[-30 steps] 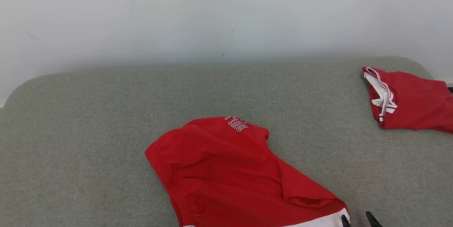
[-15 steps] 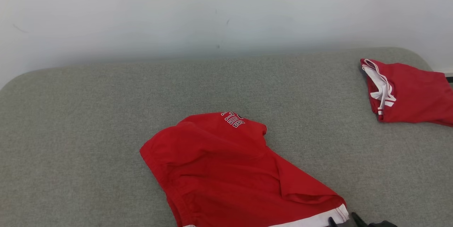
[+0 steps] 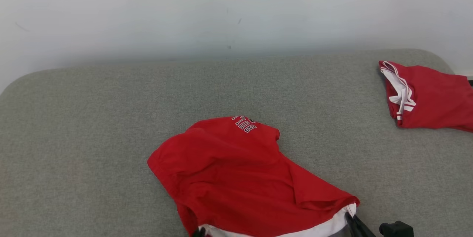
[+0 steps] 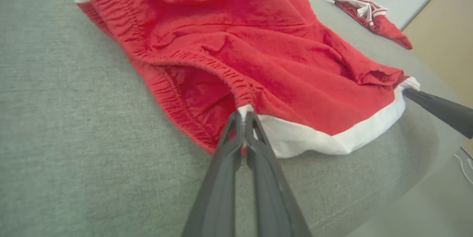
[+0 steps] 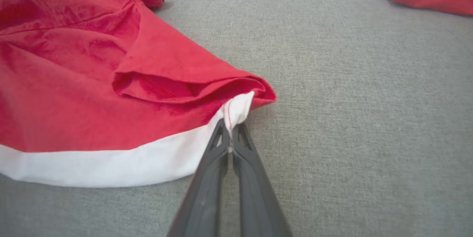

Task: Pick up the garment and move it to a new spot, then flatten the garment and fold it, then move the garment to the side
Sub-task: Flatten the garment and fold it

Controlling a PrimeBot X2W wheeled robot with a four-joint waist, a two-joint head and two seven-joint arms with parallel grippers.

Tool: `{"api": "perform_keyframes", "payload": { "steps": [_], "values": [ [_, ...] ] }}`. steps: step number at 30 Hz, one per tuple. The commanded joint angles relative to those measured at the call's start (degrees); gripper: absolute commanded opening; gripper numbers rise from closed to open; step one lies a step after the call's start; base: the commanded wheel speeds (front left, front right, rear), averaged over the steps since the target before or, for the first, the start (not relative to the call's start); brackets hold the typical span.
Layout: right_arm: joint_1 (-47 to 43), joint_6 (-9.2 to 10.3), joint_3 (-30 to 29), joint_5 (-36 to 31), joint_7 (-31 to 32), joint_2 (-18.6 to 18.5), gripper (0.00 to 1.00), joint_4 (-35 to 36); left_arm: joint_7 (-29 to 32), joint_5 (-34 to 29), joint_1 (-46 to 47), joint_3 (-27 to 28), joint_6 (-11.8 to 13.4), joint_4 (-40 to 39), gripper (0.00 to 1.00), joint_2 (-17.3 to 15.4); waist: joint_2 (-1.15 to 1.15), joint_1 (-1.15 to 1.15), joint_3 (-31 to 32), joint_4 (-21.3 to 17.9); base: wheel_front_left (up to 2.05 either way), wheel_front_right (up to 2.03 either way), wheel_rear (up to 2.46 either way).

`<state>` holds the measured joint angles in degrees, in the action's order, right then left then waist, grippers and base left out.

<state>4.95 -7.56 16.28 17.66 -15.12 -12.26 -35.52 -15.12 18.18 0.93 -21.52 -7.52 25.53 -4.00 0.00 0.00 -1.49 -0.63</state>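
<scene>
Nearest you, your left pincer is pinched tight on the white band of the red garment, right where the elastic waistband ends. Your right pincer is clamped on the band's other corner. Half a second ago the right fingers lay just beside that corner. The corner has since shifted a little, and a left fingertip has come into the head view's bottom edge. The garment's far part lies where it did, mid-way across the grey upholstered surface, lettering at its far edge. Farther right, a second red garment sits unchanged before the pale wall.
</scene>
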Motion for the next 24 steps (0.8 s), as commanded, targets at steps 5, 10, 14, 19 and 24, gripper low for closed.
{"api": "perform_keyframes", "payload": {
  "steps": [5, 10, 14, 19, 24],
  "values": [
    [-0.96, 0.18, -0.20, 0.68, 0.00, -0.56, 0.00, 7.50, -0.01, 1.96, 0.53, 3.84, 0.11, -6.32, 0.00, -1.17, 0.00, 0.00, -0.24, -0.54, 0.00, 0.00, 0.00],
    [4.02, 0.18, 1.19, 2.55, 0.00, -1.39, 0.00, 13.10, -0.01, 3.58, 7.34, 4.21, 0.11, -11.56, 0.00, -4.39, 0.00, 0.00, -1.68, -1.07, 0.00, 0.00, 0.00],
    [11.84, 0.18, 2.81, 4.32, 0.24, -2.16, 0.00, 14.47, 0.06, 4.78, 17.35, 1.07, 0.11, -12.32, 0.00, -9.11, 0.00, 0.00, -4.27, -1.41, 0.00, 0.00, 0.00],
    [25.61, 0.18, 3.54, 7.29, 2.74, -2.29, 0.00, 13.70, 2.85, 8.52, 34.36, -3.03, 0.11, -11.91, 0.00, -14.13, 0.00, 0.00, -10.88, -1.34, 0.00, 0.00, 0.00],
    [42.80, 0.18, 3.88, 10.13, 7.81, -3.22, 0.00, 12.03, 6.77, 14.25, 54.15, -5.48, 0.11, -8.56, 0.00, -17.24, 0.00, 0.00, -19.91, -0.93, 0.00, 0.00, 0.00]
  ]
}}
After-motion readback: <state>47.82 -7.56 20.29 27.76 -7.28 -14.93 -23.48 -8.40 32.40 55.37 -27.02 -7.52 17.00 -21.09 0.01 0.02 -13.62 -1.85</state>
